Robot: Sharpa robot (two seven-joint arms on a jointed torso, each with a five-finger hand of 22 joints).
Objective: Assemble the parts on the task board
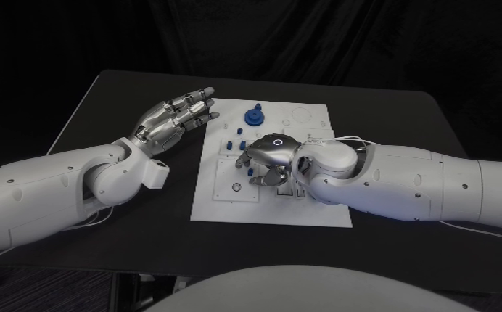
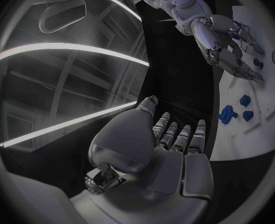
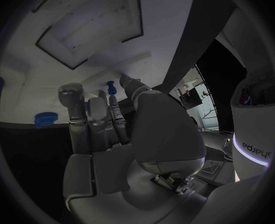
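Head view. The white task board (image 1: 303, 207) lies at the centre of the black worktop (image 1: 115, 94), long axis running from 12 to 6 o'clock. Shallow outlined recesses mark its surface; no printed text on it can be read.

Toward the board's 12 o'clock end stands a round blue part (image 1: 253, 117) with a raised stem. Several smaller blue parts (image 1: 239, 144) sit in a loose cluster at the board's centre-left, just beside the right hand. Whether each stands in a recess or lies loose cannot be told.

The right hand (image 1: 268, 159) reaches in from 3 o'clock and is lowered over the middle of the board, fingers curled downward close to the small parts; whether they pinch one cannot be told. In the right wrist view a small blue peg (image 3: 110, 86) shows just beyond the fingers (image 3: 90, 115), and the writing "sharpa" appears, reversed, on the white body at the rim.

The left hand (image 1: 175, 118) hovers off the board at its 9 to 10 o'clock side, fingers spread and extended, holding nothing.

Bare worktop surrounds the board on all sides, widest at 9 and 3 o'clock, narrower toward 12.
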